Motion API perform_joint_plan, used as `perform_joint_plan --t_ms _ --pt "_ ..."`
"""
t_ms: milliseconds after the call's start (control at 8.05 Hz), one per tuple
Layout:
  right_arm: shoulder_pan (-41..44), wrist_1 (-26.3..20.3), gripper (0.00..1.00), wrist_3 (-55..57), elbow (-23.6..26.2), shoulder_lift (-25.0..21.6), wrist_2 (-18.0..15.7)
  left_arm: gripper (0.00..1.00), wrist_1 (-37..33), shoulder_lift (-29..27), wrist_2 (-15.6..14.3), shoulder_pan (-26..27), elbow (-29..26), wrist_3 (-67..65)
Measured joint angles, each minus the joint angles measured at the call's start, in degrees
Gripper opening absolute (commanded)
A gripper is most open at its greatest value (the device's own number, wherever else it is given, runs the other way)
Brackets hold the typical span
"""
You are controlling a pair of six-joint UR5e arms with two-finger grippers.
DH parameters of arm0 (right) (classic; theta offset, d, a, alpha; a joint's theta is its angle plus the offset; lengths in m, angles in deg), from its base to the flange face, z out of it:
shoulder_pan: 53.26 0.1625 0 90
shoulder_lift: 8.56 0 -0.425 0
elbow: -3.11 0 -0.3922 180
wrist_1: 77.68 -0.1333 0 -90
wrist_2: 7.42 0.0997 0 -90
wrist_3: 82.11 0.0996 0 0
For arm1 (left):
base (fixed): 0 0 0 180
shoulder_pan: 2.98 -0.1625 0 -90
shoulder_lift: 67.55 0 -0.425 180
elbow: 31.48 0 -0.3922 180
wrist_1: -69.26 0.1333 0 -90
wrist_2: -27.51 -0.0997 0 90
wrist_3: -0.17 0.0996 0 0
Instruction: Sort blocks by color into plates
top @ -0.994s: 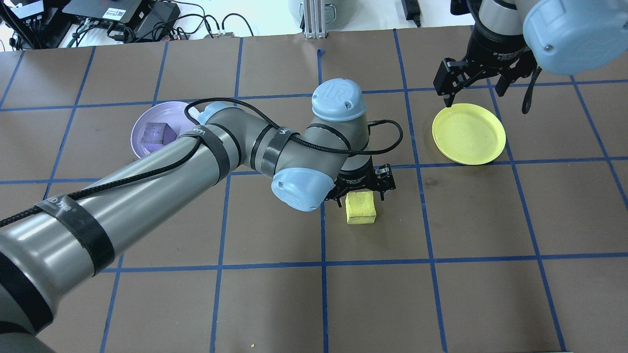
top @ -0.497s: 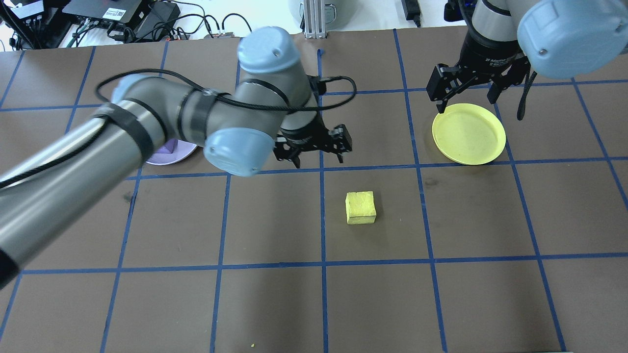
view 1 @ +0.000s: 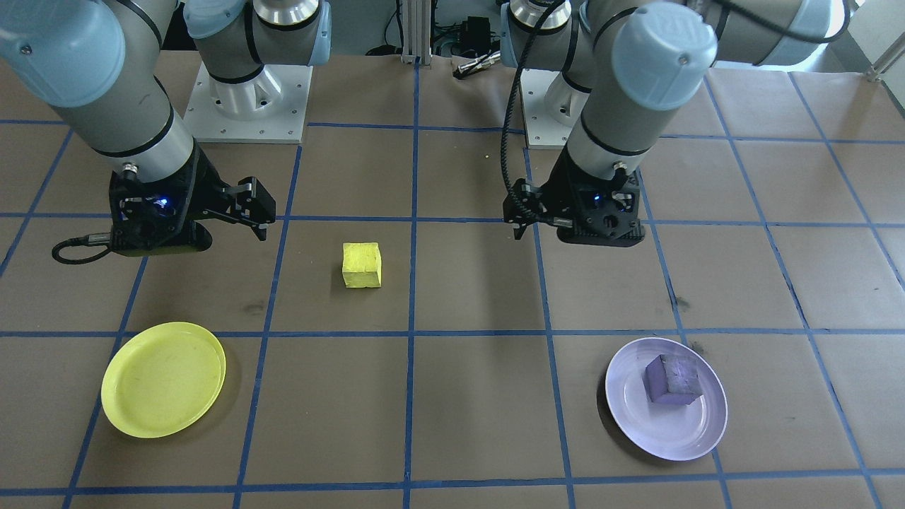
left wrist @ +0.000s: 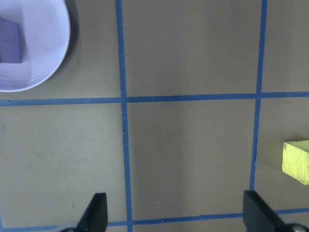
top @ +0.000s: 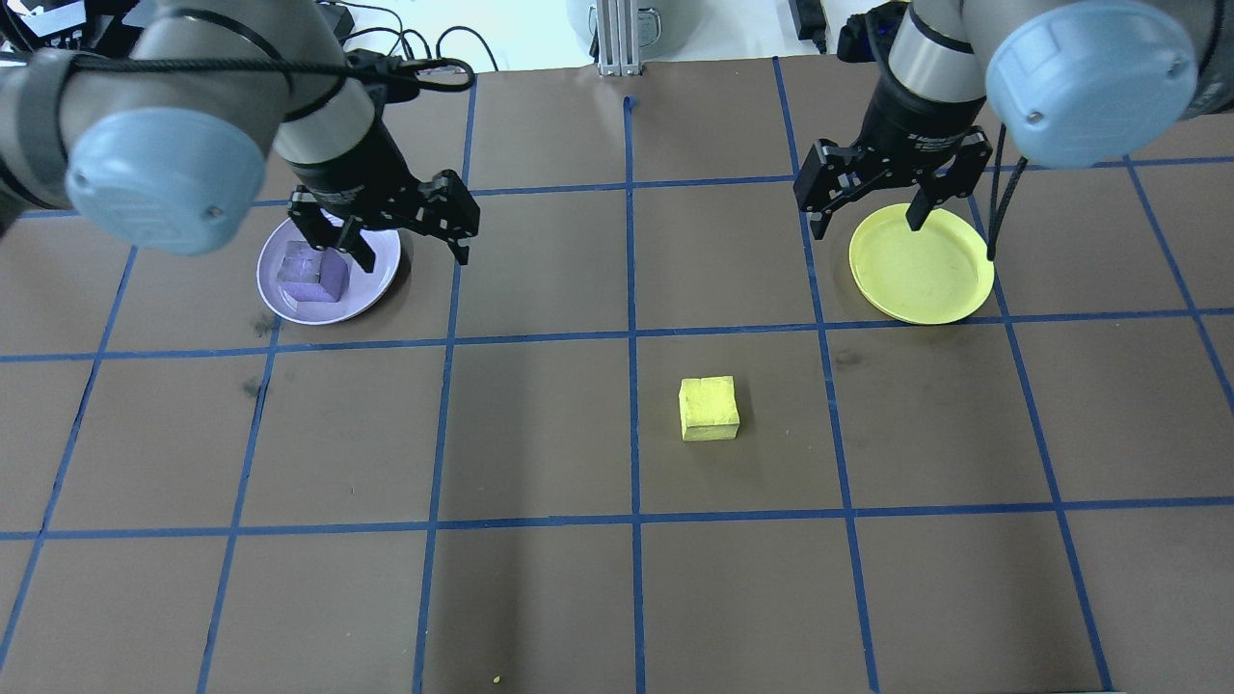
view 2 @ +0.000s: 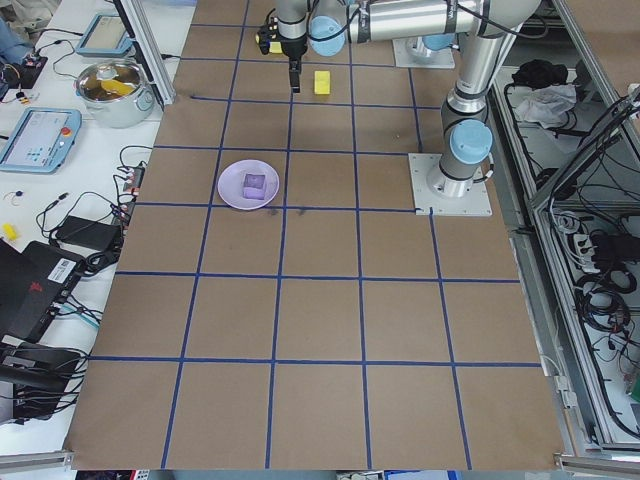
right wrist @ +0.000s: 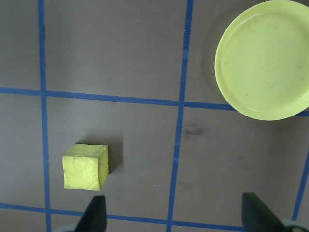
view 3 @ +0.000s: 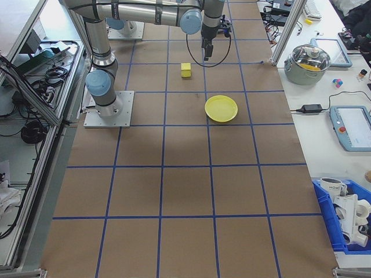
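Light falls evenly and brightly from above on my brown table [top: 540, 434], so shadows stay soft and short: the yellow block [view 1: 361, 265] drops only a faint dark patch beside it, and the lavender plate [view 1: 666, 399] carries a thin shadow along its edge toward nine o'clock. The plate's glossy rim shows a mild sheen, and the pale bench beyond the table at twelve o'clock in my overhead view is washed out nearly white. My wrist views are sharp on the tabletop, while my own fingertips [right wrist: 94, 212] at the bottom edge look soft and out of focus.
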Motion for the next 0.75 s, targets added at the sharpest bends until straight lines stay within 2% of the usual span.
perform_joint_plan --t_ms 373,621,746 --pt "8.4 0.4 1.0 8.1 0.1 4.8 0.9 1.0 -11.8 1.7 -2.0 -3.1 -10.8 0.9" --pt "10.8 0.8 1.0 9.9 1.1 8.6 1.2 1.0 -11.8 1.7 -5.2 -3.2 -14.6 1.0" --pt "11.5 1.7 1.0 10.1 2.6 10.6 1.3 1.0 -10.9 2.3 -5.5 -3.2 -15.1 1.0"
